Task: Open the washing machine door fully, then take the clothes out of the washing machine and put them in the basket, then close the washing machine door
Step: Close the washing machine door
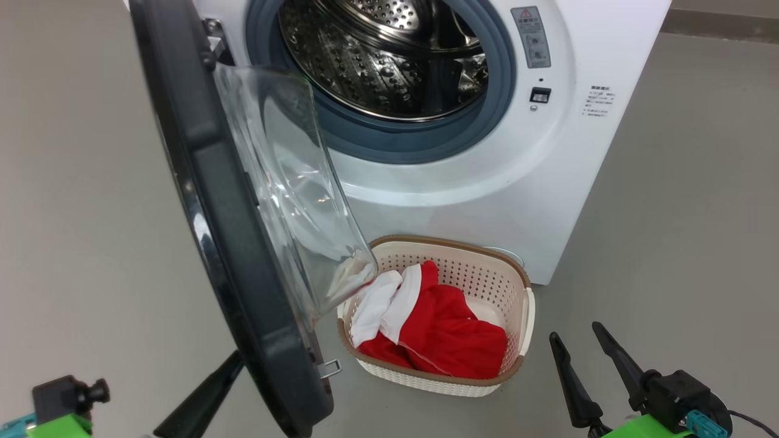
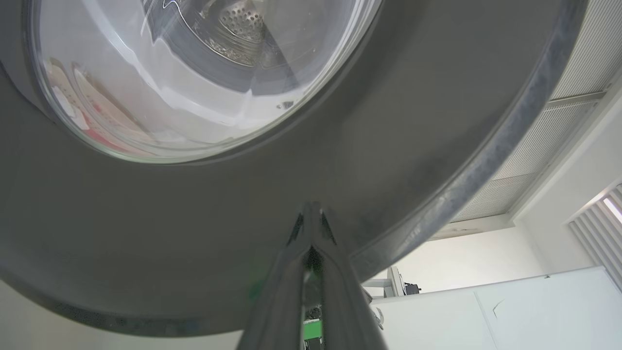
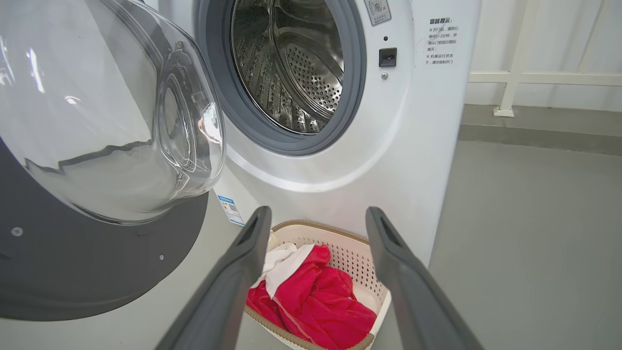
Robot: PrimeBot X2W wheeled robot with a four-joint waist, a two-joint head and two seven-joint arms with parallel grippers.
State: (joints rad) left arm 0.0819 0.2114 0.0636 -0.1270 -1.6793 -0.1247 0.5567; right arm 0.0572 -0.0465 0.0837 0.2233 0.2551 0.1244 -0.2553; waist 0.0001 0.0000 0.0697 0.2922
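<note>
Head view: the washing machine door (image 1: 228, 243) stands swung out on its left hinge, nearly edge-on, with its glass window (image 1: 286, 182) bulging toward the washing machine (image 1: 487, 182). The drum (image 1: 389, 61) looks empty as far as it shows. The clothes (image 1: 450, 334), red with white, lie heaped in the basket (image 1: 468, 277), which sits on the floor (image 1: 669, 243) just in front of the machine. Judgement: unloading is done and closing the door is the step in hand.

Left wrist view: the left gripper (image 2: 311, 211) has its fingers pressed together with nothing between them. The tips are at the door's dark outer face, on the band between glass and outer edge. Touching or just short, cannot tell.

The right gripper (image 1: 574, 330) is spread wide and empty, low to the right of the basket and apart from it.

Doing it well:
- Push with the closed tips as one blunt point, on the dark band and never on the glass.
- Stay out toward the free edge, away from the hinge, for an easier swing.
- Follow the door's arc, or the tips may skid off the glossy face.
- The window appears to overhang the basket's near corner; clearance cannot be judged, so go slowly there.
- The metal hook (image 1: 330, 368) must meet the latch slot (image 1: 540, 94), so finish with a firm press at that edge.
- Keep the right gripper outside the sweep.
</note>
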